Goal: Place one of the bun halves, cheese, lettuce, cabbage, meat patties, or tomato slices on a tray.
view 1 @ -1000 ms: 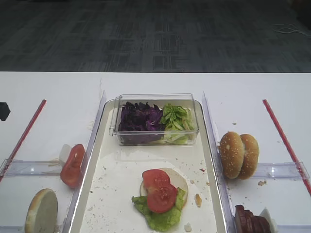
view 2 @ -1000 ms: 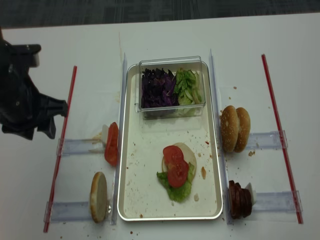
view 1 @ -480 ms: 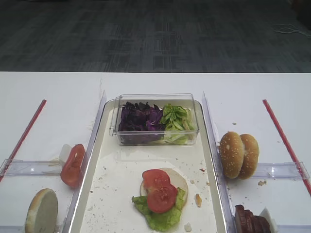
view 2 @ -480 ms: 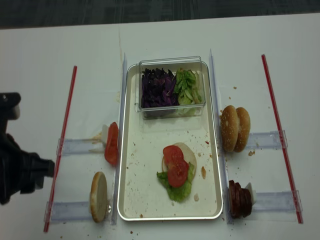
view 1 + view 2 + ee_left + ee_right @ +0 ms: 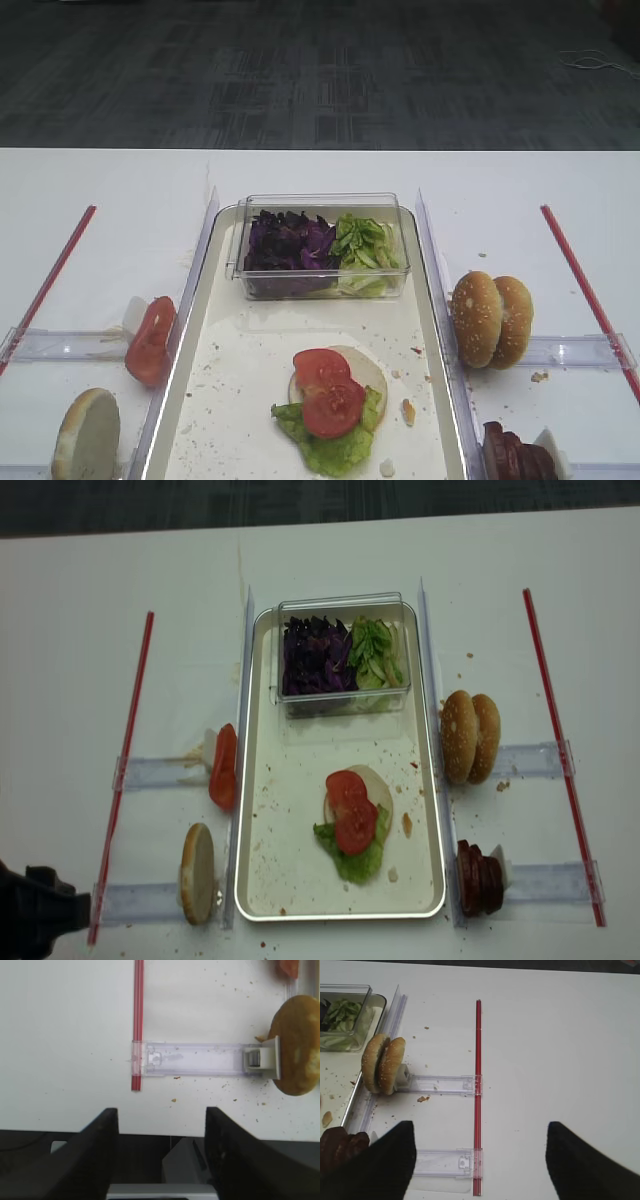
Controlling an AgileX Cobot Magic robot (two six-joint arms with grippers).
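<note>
The tray [image 5: 265,875] holds a pale bun half [image 5: 376,784] topped with ruffled lettuce [image 5: 358,864] and two tomato slices [image 5: 350,812]. Its clear tub has cabbage [image 5: 312,656] and lettuce strips [image 5: 376,654]. Another tomato slice [image 5: 223,768] and a bun half [image 5: 297,1055] stand left of the tray. Sesame bun halves [image 5: 382,1064] and meat patties [image 5: 340,1142] stand to its right. Cheese is out of view. My left gripper [image 5: 161,1115] is open and empty at the table's front left edge. My right gripper [image 5: 479,1127] is open and empty over bare table right of the patties.
Red strips [image 5: 128,750] [image 5: 555,730] run along both sides of the table. Clear plastic holders [image 5: 195,1059] [image 5: 440,1083] lie between them and the tray. The table's front edge [image 5: 160,1132] crosses just under the left fingers. My left arm [image 5: 35,925] shows at the bottom left corner.
My left arm has drawn back along the left side toward the table's front left corner, its gripper still open. The food and tray have not moved.
</note>
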